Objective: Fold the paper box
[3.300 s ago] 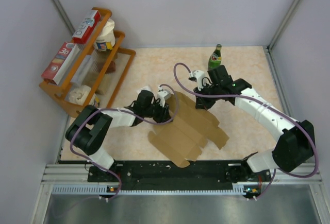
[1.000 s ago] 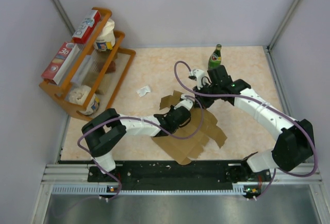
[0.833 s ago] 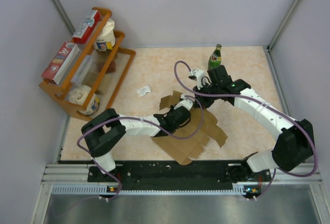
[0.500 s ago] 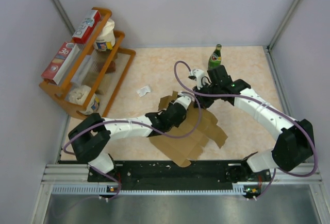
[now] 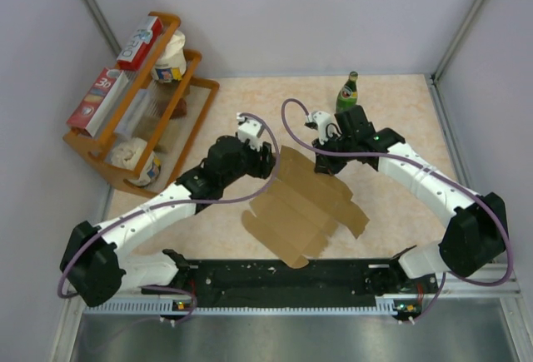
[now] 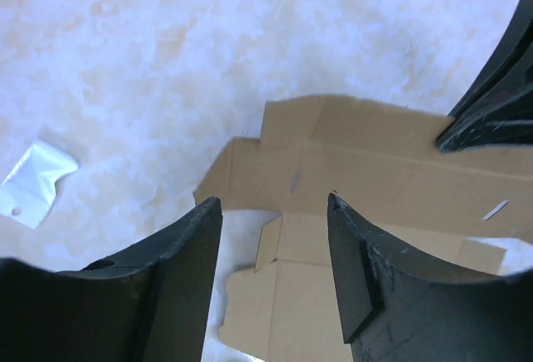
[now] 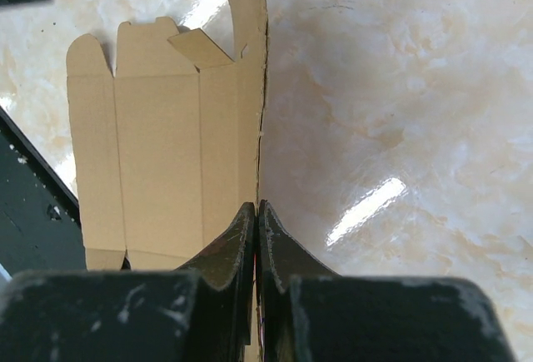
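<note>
the paper box [image 5: 304,208] seemed light and floppy; right gripper [image 7: 256,212] pinched its far edge, a sound hold; left gripper [image 6: 275,212] gaped empty.

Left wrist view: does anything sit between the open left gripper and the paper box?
Nothing visible. The left gripper faces the paper box directly, at its flaps; a white scrap lies well off to the side.

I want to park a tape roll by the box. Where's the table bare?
Bare: the back strip between rack and bottle; the corner right of the bottle; the near patch between box and right arm. Crowded: mid-table, where the left gripper and right gripper are at the box.
</note>
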Available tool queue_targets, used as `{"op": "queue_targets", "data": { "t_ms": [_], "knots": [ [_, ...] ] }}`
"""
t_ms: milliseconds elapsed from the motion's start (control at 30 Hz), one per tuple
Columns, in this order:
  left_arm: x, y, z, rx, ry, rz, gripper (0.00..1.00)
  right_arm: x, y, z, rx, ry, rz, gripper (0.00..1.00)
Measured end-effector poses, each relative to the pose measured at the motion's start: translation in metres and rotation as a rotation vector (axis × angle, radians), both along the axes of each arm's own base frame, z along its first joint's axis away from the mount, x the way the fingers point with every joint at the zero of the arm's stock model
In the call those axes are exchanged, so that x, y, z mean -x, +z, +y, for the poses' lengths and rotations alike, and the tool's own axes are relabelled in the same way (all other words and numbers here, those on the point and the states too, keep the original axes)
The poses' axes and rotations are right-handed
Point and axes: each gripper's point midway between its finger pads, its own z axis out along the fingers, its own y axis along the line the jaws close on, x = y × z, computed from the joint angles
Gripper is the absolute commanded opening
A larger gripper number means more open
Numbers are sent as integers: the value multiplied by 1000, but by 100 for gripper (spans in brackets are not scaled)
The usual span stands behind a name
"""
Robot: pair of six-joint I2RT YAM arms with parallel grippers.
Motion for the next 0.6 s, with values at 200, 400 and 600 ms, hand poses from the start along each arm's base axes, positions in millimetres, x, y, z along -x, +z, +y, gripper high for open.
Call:
{"op": "queue_targets", "data": {
  "t_ms": [200, 400, 600],
  "knots": [
    [-17, 23, 9, 108, -48, -25, 70, 0, -1, -1, 5, 5, -1, 0],
    [-16, 17, -7, 161, -184, 0, 73, 3, -1, 0, 0, 16, 6, 0],
    [-18, 14, -24, 180, -281, 13, 64, 7, -1, 1, -6, 35, 20, 0]
  ]
}}
